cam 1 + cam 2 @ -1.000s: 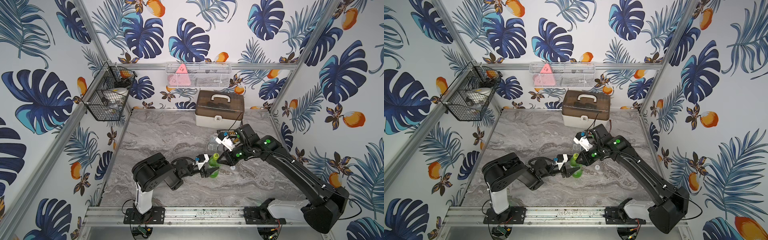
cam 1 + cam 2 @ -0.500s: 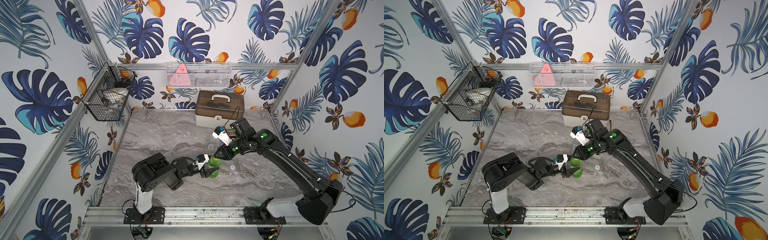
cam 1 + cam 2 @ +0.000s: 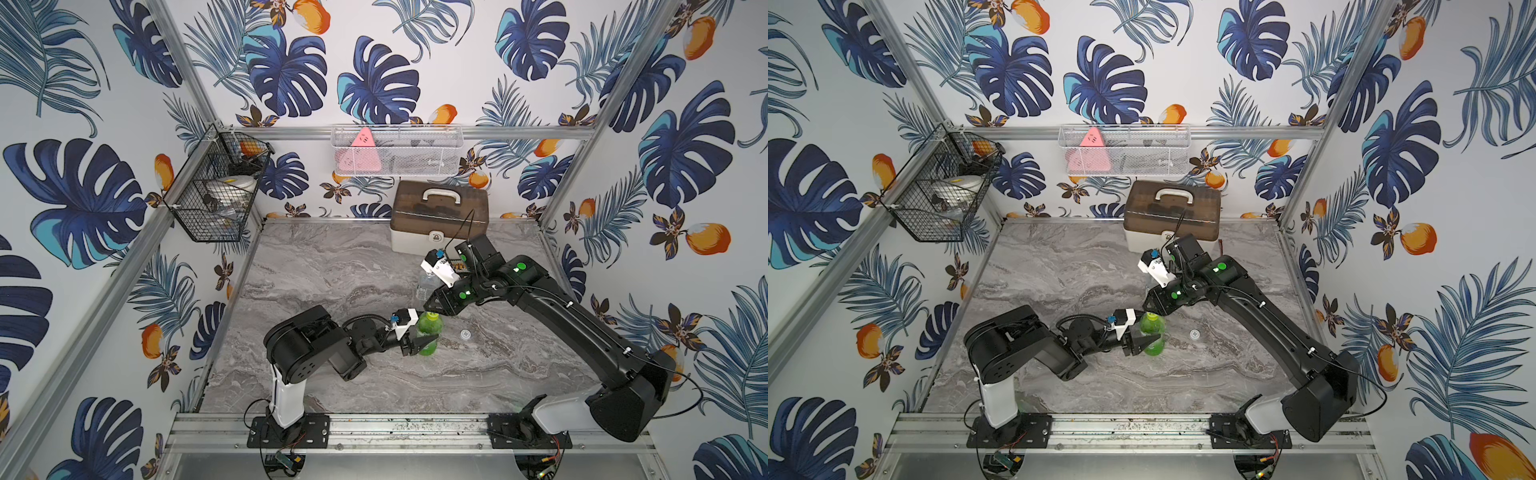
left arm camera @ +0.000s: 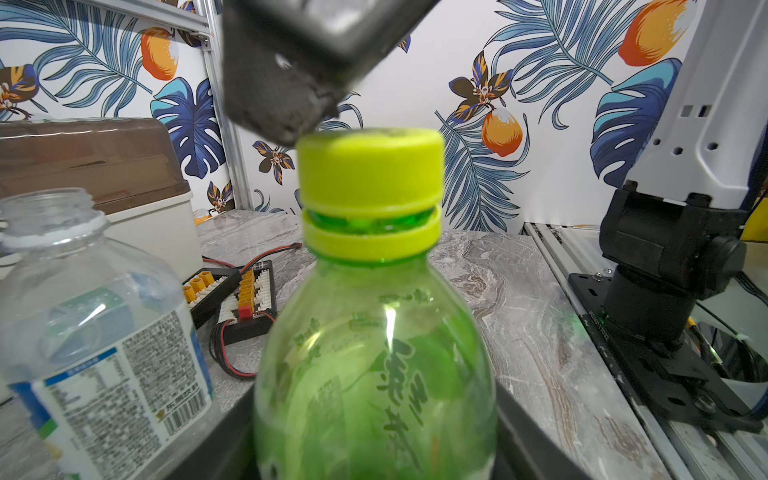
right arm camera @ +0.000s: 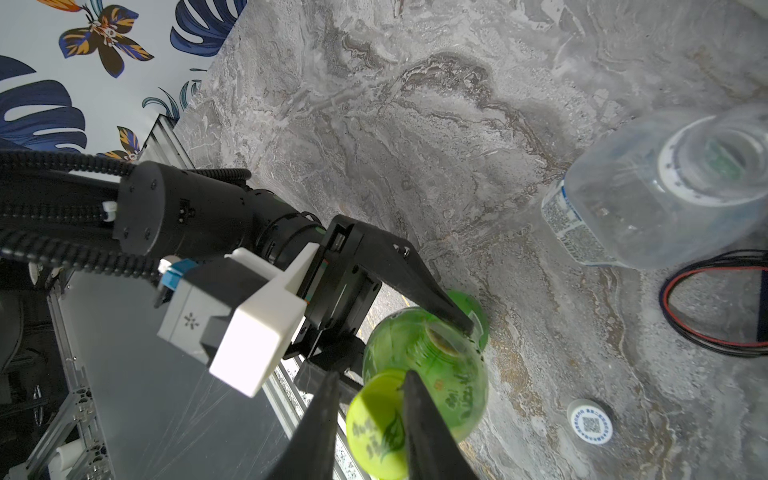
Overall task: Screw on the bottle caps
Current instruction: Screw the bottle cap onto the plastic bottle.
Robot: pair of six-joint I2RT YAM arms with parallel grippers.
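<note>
Grey marbled tabletop (image 3: 332,270), leaf-papered walls (image 3: 374,83). Near its middle the left gripper (image 3: 424,341) pinches the upright translucent green plastic bottle (image 3: 430,332). The right gripper (image 3: 430,311) (jaws slightly parted) has swung rearward since a second ago. Only the left wrist view shows a gap under the round yellow-green cap (image 4: 371,166).

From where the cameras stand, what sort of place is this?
Probably a robot test cell, not a home: a left arm and right arm bolted to a metal rail, an aluminium frame holding wallpapered panels, and a marble-look tabletop inside.
</note>
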